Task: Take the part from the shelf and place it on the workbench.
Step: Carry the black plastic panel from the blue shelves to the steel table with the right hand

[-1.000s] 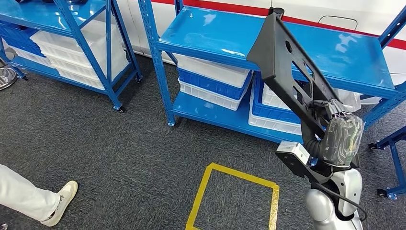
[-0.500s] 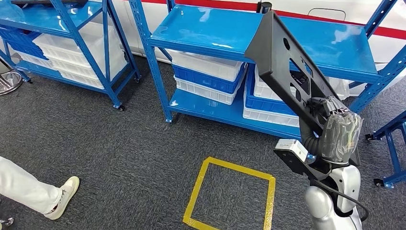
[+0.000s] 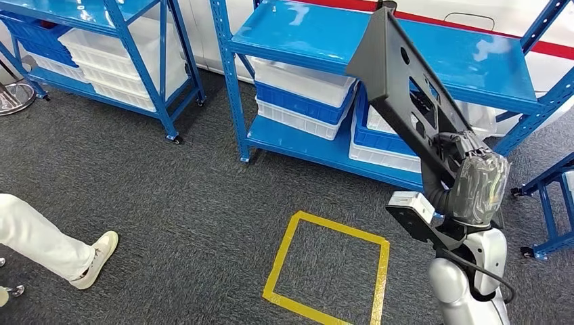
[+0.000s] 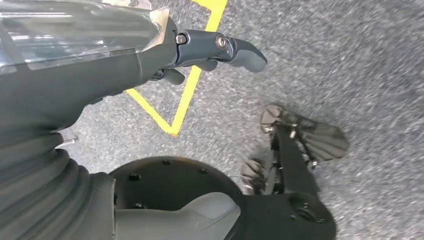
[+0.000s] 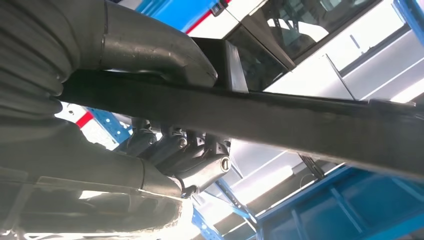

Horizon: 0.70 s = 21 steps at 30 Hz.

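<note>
The part [image 3: 399,74] is a flat dark grey plate with cut-outs and holes. It is held up at a slant in front of the blue shelf [image 3: 318,40]. My right hand [image 3: 467,162] grips its lower end, above my silver forearm. In the right wrist view the part [image 5: 310,117] crosses the picture as a dark bar, with the thumb [image 5: 150,45] on one side and the fingers [image 5: 200,157] wrapped on the other. My left hand [image 4: 210,50] hangs over the grey carpet, fingers loosely apart and holding nothing.
White and blue bins [image 3: 304,95] fill the shelf's lower levels. A second blue shelf [image 3: 128,40] stands at the left. A yellow tape square [image 3: 332,271] marks the carpet ahead. A person's leg and shoe [image 3: 47,244] are at the left edge. A blue frame [image 3: 548,203] stands at the right.
The whole view has shifted a little, so the camera moved. The part stays gripped in my right hand at the same slant. The person's foot has shifted slightly.
</note>
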Tool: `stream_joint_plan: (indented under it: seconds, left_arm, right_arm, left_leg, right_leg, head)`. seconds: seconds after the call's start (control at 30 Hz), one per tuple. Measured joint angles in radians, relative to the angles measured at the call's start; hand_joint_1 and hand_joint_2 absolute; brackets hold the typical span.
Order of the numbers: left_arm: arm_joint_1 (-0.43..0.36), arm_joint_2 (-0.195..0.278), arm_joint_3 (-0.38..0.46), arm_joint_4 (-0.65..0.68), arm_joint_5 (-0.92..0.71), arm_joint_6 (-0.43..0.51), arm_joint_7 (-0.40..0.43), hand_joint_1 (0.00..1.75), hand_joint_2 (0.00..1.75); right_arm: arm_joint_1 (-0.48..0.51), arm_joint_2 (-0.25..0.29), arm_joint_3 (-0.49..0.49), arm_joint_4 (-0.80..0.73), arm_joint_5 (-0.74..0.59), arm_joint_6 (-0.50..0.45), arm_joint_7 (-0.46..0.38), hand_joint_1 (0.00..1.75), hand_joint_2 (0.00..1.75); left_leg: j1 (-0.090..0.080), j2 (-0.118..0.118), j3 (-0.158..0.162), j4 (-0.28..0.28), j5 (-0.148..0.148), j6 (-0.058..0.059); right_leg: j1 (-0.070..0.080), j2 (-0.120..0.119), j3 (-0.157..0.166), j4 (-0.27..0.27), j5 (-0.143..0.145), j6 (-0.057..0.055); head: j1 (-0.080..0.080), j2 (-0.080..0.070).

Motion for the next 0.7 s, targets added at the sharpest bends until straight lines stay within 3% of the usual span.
stream_joint_plan:
  seconds: [0.03,0.07,0.13,0.2,0.23,0.33,0.37,0.43,0.47,0.5,0.53,0.57,0.6,0.63,0.7]
  left_arm:
    - [0.000,-0.001,0.000,0.000,0.000,0.000,0.000,0.00,1.75]
    - [0.000,-0.002,0.000,0.000,0.001,0.000,0.001,0.00,1.75]
    - [0.000,-0.004,0.000,0.000,0.001,0.003,0.002,0.00,1.75]
    - [0.000,-0.006,0.001,0.000,0.003,0.008,0.004,0.00,1.75]
    - [0.000,-0.006,0.001,0.000,0.004,0.011,0.005,0.00,1.75]
    - [0.001,-0.009,0.006,0.001,0.006,0.021,0.010,0.00,1.75]
    - [0.001,-0.010,0.008,0.001,0.007,0.025,0.011,0.00,1.75]
    - [0.002,-0.011,0.012,0.001,0.011,0.031,0.012,0.00,1.75]
    - [0.002,-0.012,0.013,0.001,0.013,0.033,0.013,0.00,1.75]
    - [0.002,-0.013,0.014,0.002,0.015,0.035,0.014,0.00,1.75]
    - [0.002,-0.013,0.015,0.001,0.016,0.037,0.014,0.00,1.75]
    - [0.001,-0.013,0.016,0.001,0.016,0.040,0.014,0.00,1.75]
    - [0.001,-0.014,0.016,0.001,0.016,0.042,0.015,0.00,1.75]
    - [0.001,-0.014,0.017,0.001,0.017,0.045,0.016,0.00,1.75]
    - [-0.001,-0.015,0.017,0.001,0.017,0.048,0.017,0.00,1.75]
  right_arm:
    - [0.000,0.000,0.001,0.003,0.000,0.000,0.000,1.75,1.75]
    - [0.000,0.000,0.003,0.005,-0.001,0.000,0.000,1.75,1.75]
    - [-0.002,0.000,0.005,0.008,-0.004,0.000,-0.002,1.75,1.75]
    - [-0.008,0.000,0.007,0.009,-0.007,0.000,-0.004,1.75,1.75]
    - [-0.011,0.000,0.008,0.009,-0.009,0.000,-0.006,1.75,1.75]
    - [-0.016,0.001,0.010,0.012,-0.016,0.000,-0.010,1.75,1.75]
    - [-0.018,0.002,0.010,0.013,-0.018,0.000,-0.011,1.75,1.75]
    - [-0.021,0.004,0.012,0.015,-0.022,0.000,-0.012,1.75,1.75]
    - [-0.021,0.005,0.013,0.016,-0.024,0.000,-0.012,1.75,1.75]
    - [-0.021,0.005,0.014,0.018,-0.025,0.000,-0.012,1.75,1.75]
    - [-0.020,0.006,0.014,0.019,-0.025,0.000,-0.013,1.75,1.75]
    - [-0.019,0.006,0.015,0.021,-0.025,0.000,-0.013,1.75,1.75]
    - [-0.019,0.007,0.016,0.022,-0.025,-0.001,-0.013,1.75,1.75]
    - [-0.019,0.007,0.016,0.022,-0.025,-0.001,-0.013,1.75,1.75]
    - [-0.020,0.007,0.017,0.023,-0.025,-0.002,-0.013,1.75,1.75]
  left_leg:
    - [-0.001,0.001,-0.014,0.002,0.009,0.000]
    - [-0.002,0.001,-0.029,0.005,0.018,-0.001]
    - [-0.003,0.001,-0.055,0.014,0.034,-0.006]
    - [-0.005,0.000,-0.072,0.022,0.049,-0.016]
    - [-0.006,0.000,-0.076,0.023,0.056,-0.021]
    - [-0.003,-0.003,-0.085,0.025,0.067,-0.040]
    - [-0.001,-0.004,-0.094,0.038,0.046,-0.047]
    - [0.005,-0.007,-0.125,0.124,-0.047,-0.061]
    - [0.007,-0.007,-0.144,0.192,-0.097,-0.067]
    - [0.010,-0.007,-0.159,0.258,-0.130,-0.072]
    - [0.012,-0.007,-0.164,0.304,-0.139,-0.075]
    - [0.015,-0.007,-0.153,0.318,-0.126,-0.077]
    - [0.017,-0.007,-0.121,0.292,-0.100,-0.077]
    - [0.019,-0.007,-0.072,0.233,-0.076,-0.076]
    - [0.019,-0.012,0.032,0.090,-0.064,-0.070]
  right_leg:
    - [0.000,0.000,0.003,0.032,-0.003,0.007]
    - [0.000,0.000,0.023,0.029,0.011,0.017]
    - [0.000,-0.001,0.108,-0.079,0.050,0.030]
    - [0.004,0.000,0.198,-0.215,0.050,0.020]
    - [0.006,0.001,0.218,-0.254,0.043,0.011]
    - [0.004,0.003,0.206,-0.266,0.055,-0.016]
    - [0.001,0.001,0.199,-0.267,0.064,-0.027]
    - [-0.002,-0.002,0.181,-0.267,0.087,-0.044]
    - [-0.002,-0.002,0.168,-0.266,0.098,-0.047]
    - [-0.002,-0.003,0.154,-0.264,0.108,-0.047]
    - [-0.002,-0.002,0.141,-0.262,0.118,-0.045]
    - [-0.002,-0.002,0.127,-0.259,0.126,-0.042]
    - [-0.003,-0.002,0.114,-0.255,0.133,-0.039]
    - [-0.003,-0.002,0.104,-0.251,0.140,-0.034]
    - [-0.001,-0.001,0.090,-0.245,0.151,-0.022]
  head:
    - [0.000,0.000]
    - [0.000,0.000]
    - [0.000,0.000]
    - [-0.001,0.000]
    - [-0.002,0.000]
    - [-0.003,0.000]
    - [-0.005,0.000]
    - [-0.009,0.000]
    - [-0.011,0.000]
    - [-0.011,0.000]
    - [-0.012,0.000]
    - [-0.012,0.000]
    - [-0.012,0.000]
    - [-0.012,0.000]
    - [-0.012,0.000]
